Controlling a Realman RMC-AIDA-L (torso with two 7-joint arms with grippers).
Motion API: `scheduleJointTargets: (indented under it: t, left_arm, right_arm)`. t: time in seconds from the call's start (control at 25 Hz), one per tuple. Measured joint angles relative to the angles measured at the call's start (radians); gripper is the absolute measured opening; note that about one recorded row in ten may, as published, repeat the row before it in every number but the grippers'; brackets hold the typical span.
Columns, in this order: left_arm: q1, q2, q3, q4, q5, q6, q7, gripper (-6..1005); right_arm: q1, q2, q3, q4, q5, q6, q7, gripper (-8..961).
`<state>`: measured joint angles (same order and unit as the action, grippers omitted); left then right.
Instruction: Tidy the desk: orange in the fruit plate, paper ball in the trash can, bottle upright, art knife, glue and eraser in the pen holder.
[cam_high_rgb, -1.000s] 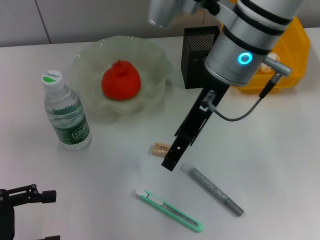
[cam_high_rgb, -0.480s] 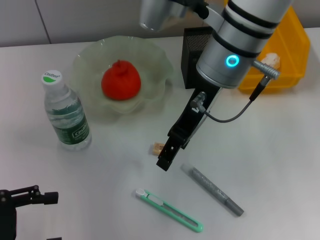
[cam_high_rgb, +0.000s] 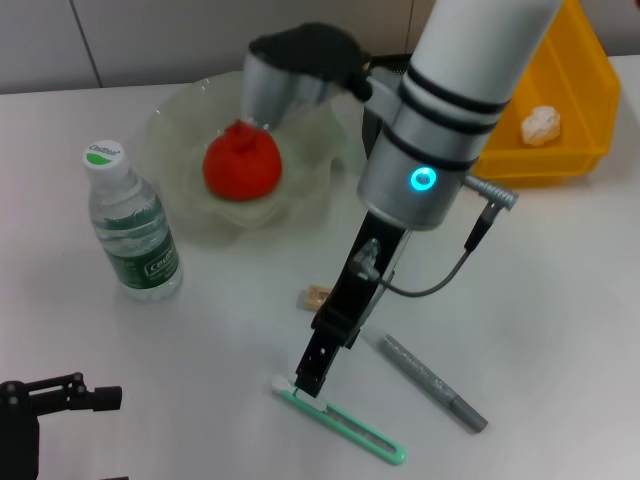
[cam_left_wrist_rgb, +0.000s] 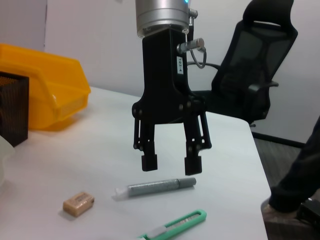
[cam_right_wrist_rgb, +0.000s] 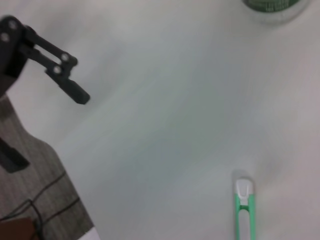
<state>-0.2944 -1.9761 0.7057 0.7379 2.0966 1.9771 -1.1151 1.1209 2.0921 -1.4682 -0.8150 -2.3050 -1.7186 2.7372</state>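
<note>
Left gripper (cam_high_rgb: 95, 397) sitting parked at the table's near-left corner, finger spread unclear, bottle (cam_high_rgb: 130, 225) standing upright, orange (cam_high_rgb: 241, 162) resting in the fruit plate (cam_high_rgb: 180, 120), right gripper (cam_left_wrist_rgb: 168, 163) hovering wide-open over the art knife (cam_high_rgb: 338, 420), eraser (cam_high_rgb: 318, 296) and glue (cam_high_rgb: 433, 381) lying beside it

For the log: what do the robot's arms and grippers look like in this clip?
The right arm is white with black bands, a silver wrist, a glowing cyan ring and a looping grey cable. Its right gripper is black, with a white label strip and slim linkage fingers. The left gripper is black too.
</note>
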Motion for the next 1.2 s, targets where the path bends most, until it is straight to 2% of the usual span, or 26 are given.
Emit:
scheduleJointTargets:
  t: [0.08,0.52,1.2]
  left_arm:
    - [-0.002,-0.001,0.000,0.000,0.009,-0.003,0.000,843]
    - [-0.002,-0.005,0.000,0.000,0.031,-0.009,0.002,841]
    - [-0.003,-0.010,0.009,0.000,0.037,-0.007,0.024,841]
  right_arm:
    - [0.000,0.000,-0.078,-0.007,0.016,0.036,0.035,778]
    - [0.000,0.000,-0.267,-0.002,0.113,0.157,0.076,778]
    - [0.000,0.000,-0.330,0.012,0.119,0.225,0.099,777]
